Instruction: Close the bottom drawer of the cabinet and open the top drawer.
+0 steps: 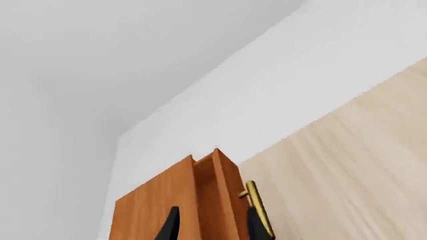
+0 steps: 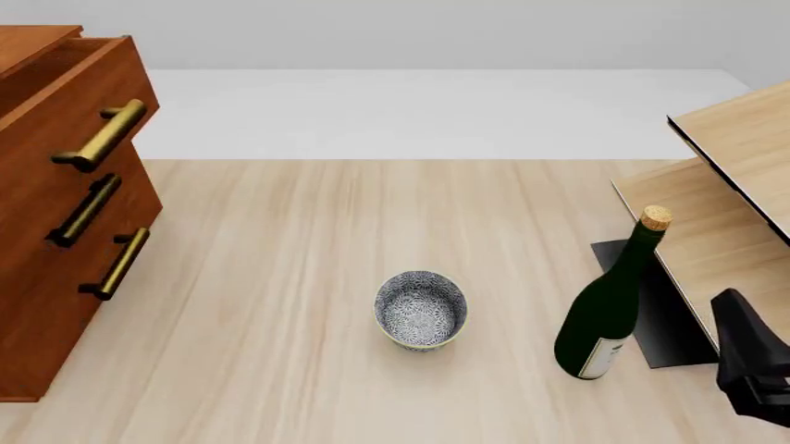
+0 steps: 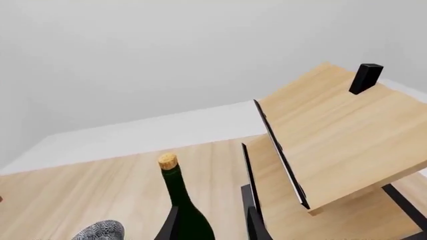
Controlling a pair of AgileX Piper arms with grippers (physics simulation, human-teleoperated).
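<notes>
The cabinet (image 2: 50,277) stands at the table's left edge in the front view. Its top drawer (image 2: 87,102) sticks out past the two below, its hollow inside showing, brass handle (image 2: 99,134) forward. The bottom drawer (image 2: 68,310) lies flush with the middle one. In the left wrist view my left gripper (image 1: 213,225) is open, its dark fingers (image 1: 172,225) apart, with the top drawer (image 1: 213,195) and its handle (image 1: 257,207) beyond them. The left arm is out of the front view. My right gripper (image 3: 212,222) is open and holds nothing; its arm (image 2: 753,365) is at the front right.
A patterned bowl (image 2: 420,310) sits mid-table. A dark green corked wine bottle (image 2: 611,310) stands right of it, just ahead of my right gripper. A pale plywood structure (image 2: 728,194) with a black base plate (image 2: 667,319) fills the right side.
</notes>
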